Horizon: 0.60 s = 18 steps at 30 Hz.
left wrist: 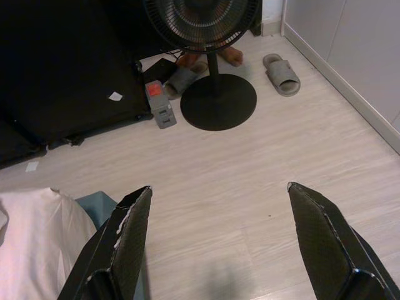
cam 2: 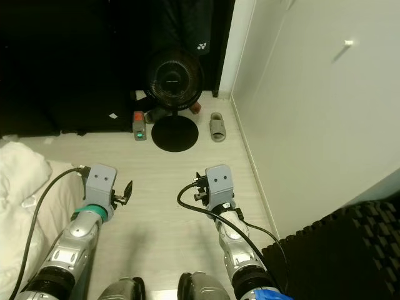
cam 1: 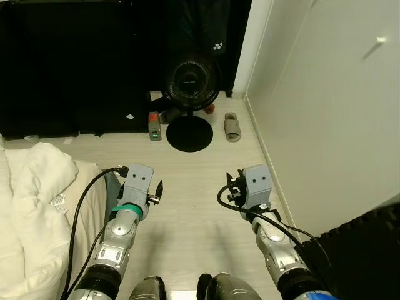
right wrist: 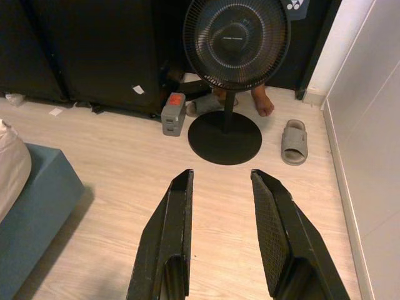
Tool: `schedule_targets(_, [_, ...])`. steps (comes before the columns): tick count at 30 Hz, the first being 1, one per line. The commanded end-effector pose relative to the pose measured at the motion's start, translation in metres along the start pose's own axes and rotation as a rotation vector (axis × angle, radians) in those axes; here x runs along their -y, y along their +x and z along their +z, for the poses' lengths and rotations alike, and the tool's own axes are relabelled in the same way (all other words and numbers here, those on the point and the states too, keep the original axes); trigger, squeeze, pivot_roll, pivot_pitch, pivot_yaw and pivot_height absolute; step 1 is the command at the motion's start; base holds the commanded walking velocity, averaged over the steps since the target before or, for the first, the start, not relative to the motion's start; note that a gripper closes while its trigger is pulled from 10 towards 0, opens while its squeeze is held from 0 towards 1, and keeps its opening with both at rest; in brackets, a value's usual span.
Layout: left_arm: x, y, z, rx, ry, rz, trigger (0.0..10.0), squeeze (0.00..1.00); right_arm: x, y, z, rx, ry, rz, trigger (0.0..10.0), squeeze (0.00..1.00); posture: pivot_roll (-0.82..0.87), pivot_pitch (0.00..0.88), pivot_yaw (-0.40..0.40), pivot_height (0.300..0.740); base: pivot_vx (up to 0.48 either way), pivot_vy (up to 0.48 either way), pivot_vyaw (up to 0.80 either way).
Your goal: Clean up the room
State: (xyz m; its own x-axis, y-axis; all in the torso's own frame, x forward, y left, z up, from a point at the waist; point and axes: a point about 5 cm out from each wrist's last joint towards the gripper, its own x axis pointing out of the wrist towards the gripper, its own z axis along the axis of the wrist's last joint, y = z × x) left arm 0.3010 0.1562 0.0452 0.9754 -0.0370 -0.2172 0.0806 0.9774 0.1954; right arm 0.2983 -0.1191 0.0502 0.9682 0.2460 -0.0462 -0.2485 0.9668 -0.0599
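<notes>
Both arms are held out low over the pale wood floor [cam 1: 194,200]. My left gripper [left wrist: 219,187] is open wide with nothing between its fingers [left wrist: 128,244]. My right gripper [right wrist: 222,174] is open with a narrower gap, also holding nothing. Ahead lie a grey slipper [cam 1: 232,127] by the white wall and a second grey slipper [left wrist: 182,78] behind the fan's base. A grey box with a red switch [cam 1: 154,125] sits on the floor left of the fan. Small white paper scraps [left wrist: 115,96] lie by the dark furniture.
A black standing fan [cam 1: 192,81] on a round base [cam 1: 189,133] stands ahead, with a person's bare feet [right wrist: 262,103] behind it. A white duvet [cam 1: 31,200] lies on a blue-edged bed [right wrist: 31,206] at my left. White wall [cam 1: 325,112] and black foam [cam 1: 362,250] lie to my right.
</notes>
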Motion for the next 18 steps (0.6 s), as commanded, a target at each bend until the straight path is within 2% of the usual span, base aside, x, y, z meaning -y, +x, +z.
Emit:
schedule_targets(1, [0.0005, -0.0034, -0.0072, -0.027, 0.001, -0.005, 10.0, 0.00, -0.0006, -0.0018, -0.0025, -0.007, 0.003, -0.001, 10.0, 0.00, -0.08, 0.053, 0.019, 0.720, 0.000, 0.000, 0.00])
schedule_targets(7, [0.0002, -0.0036, -0.0079, -0.029, 0.002, -0.005, 10.0, 0.00, -0.0015, -0.0017, -0.0029, -0.012, -0.008, 0.008, 10.0, 0.00, -0.08, 0.052, 0.019, 0.720, 0.000, 0.000, 0.00])
schedule_targets(18, [-0.0002, -0.0033, -0.0083, -0.031, 0.005, -0.006, 10.0, 0.00, -0.0016, -0.0009, -0.0031, -0.018, -0.009, 0.019, 10.0, 0.00, -0.08, 0.048, 0.018, 0.720, 0.000, 0.000, 0.78])
